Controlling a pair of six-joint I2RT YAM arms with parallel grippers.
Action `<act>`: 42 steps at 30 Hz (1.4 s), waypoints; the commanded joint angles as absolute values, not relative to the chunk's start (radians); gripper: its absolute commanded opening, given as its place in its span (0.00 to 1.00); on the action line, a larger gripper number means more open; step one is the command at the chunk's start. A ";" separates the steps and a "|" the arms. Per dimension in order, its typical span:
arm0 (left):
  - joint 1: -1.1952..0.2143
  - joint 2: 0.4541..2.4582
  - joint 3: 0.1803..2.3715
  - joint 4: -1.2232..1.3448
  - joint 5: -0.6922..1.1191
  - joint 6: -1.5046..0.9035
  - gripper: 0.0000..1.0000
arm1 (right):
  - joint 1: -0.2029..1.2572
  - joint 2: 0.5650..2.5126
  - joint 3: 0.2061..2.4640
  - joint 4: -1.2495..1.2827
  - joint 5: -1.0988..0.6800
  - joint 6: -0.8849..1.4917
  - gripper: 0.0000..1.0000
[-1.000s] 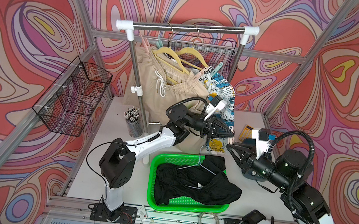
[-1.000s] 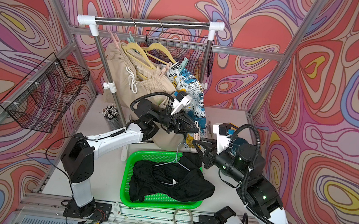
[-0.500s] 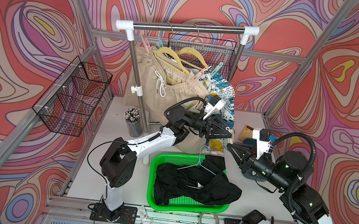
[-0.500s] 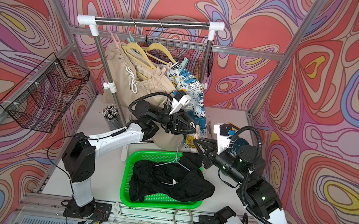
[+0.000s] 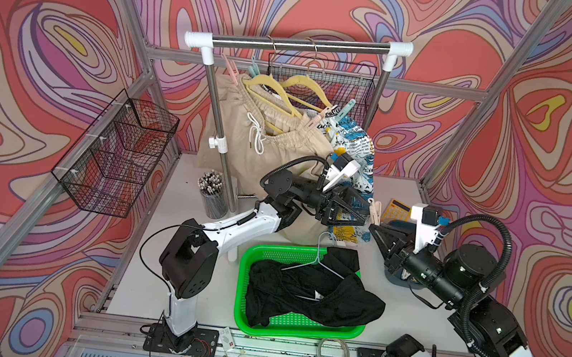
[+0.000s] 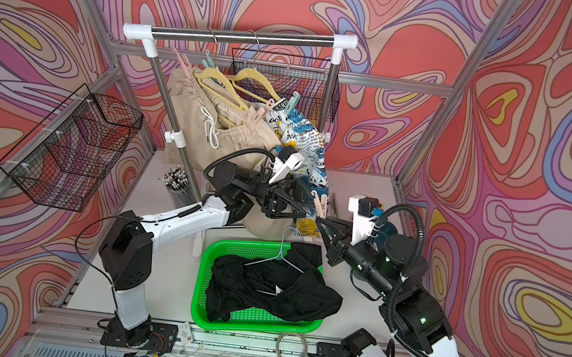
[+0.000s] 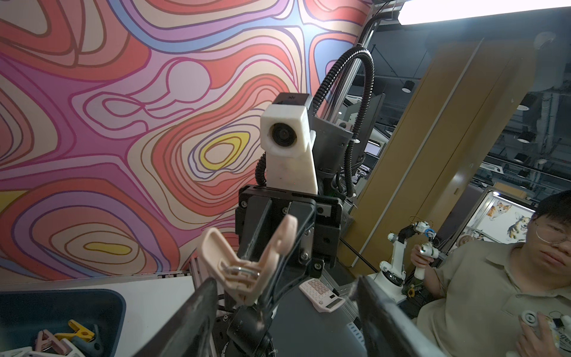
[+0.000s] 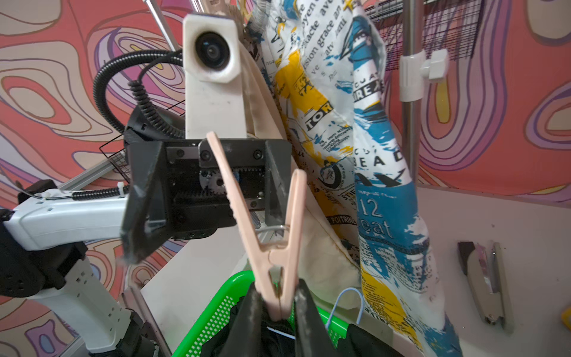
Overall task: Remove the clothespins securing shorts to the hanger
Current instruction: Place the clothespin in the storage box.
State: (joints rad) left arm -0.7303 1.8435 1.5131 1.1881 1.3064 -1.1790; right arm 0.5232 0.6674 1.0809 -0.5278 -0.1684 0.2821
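Black shorts [image 5: 314, 295] lie in the green basket [image 5: 244, 279] up front. Past it, right fingers [image 8: 250, 312] pinch the pink clothespin [image 8: 268, 235] by its nose, while left fingers [image 7: 197, 309] are spread wide beside its handles. Beige shorts [image 5: 281, 148] and printed shorts [image 5: 356, 143] hang on the rack [image 5: 294, 43] behind.

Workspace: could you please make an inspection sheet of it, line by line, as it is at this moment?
Surface: white table, green basket on it.
Job's things: beige shorts and printed shorts hang on the rack with clothespins on; black shorts lie in the basket.
Clutter: pen cup, yellow calculator, stapler, wire coil on the front rail.
Grippers: left gripper open, empty; right gripper shut on a pink clothespin.
Cables: black hose loops over the right arm; thin cable beside the left arm.
Surroundings: patterned walls, wire baskets, a person outside the cell.
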 commanded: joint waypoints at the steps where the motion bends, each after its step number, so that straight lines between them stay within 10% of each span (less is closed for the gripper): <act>1: -0.694 1.804 1.479 1.246 1.291 -1.162 0.77 | 0.522 0.640 1.099 -0.572 -0.070 0.282 0.00; 25: -0.635 1.354 1.224 0.262 1.068 -0.355 0.79 | 0.507 0.818 1.022 -0.760 0.528 0.451 0.00; 42: -0.635 1.210 1.091 0.221 1.035 -0.307 0.78 | -0.057 0.954 0.768 -0.572 0.026 0.559 0.00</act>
State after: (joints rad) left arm -0.6395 1.2308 1.1049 0.2203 1.0382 -0.3325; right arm -0.0051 0.9421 0.7956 -0.6209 0.1356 0.5167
